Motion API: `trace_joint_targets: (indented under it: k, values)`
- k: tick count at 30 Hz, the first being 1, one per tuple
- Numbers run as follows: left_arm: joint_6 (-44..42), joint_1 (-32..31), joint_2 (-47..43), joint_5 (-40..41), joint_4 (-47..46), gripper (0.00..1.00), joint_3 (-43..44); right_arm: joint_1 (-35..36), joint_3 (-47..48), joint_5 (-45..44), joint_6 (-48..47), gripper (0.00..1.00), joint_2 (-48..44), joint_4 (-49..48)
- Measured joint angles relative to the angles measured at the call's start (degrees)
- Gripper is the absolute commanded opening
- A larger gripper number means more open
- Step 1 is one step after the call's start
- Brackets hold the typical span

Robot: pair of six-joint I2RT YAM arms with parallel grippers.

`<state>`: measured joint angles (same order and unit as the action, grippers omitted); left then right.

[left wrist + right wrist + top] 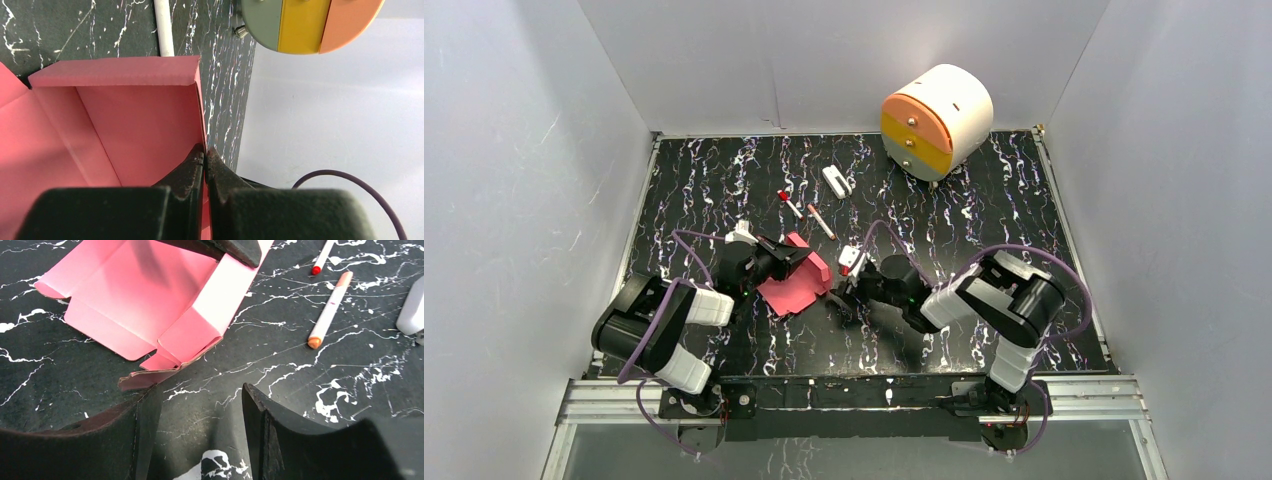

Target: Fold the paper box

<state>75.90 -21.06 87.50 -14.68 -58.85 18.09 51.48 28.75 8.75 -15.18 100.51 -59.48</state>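
The pink-red paper box [796,280] lies half-folded on the black marbled table, one side wall raised, flaps spread. My left gripper [799,257] is shut on the raised side wall; in the left wrist view the two fingers pinch the card's edge [204,150], with the box interior [125,120] to their left. My right gripper [844,292] is open and empty, just right of the box. In the right wrist view its fingers [145,410] straddle bare table, and the box [150,305] lies ahead with a loose flap [142,380] close to the left finger.
A round white drawer unit [936,120] with orange and yellow fronts stands at the back right. Two pens [821,221] [790,204] and a small white object [836,181] lie behind the box. White walls enclose the table.
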Motion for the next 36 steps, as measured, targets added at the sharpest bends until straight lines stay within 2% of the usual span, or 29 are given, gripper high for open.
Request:
trace_joint_targets:
  k: [14,22,28,36]
  values:
    - [1.07,0.24,0.07,-0.17,-1.57,0.0,-0.74,0.02,1.86,4.09,5.01,0.67,4.33,-3.96]
    - [2.56,0.28,0.24,-0.26,-3.82,0.0,-2.45,0.9,3.08,3.74,8.13,0.61,6.19,-7.17]
    - [3.61,0.31,0.24,-0.2,-5.27,0.0,-3.39,2.62,4.61,-0.85,9.57,0.63,8.15,-8.61]
    - [5.16,0.37,0.22,0.94,-8.2,0.0,-4.94,6.03,5.29,-13.16,11.98,0.64,9.62,-10.19]
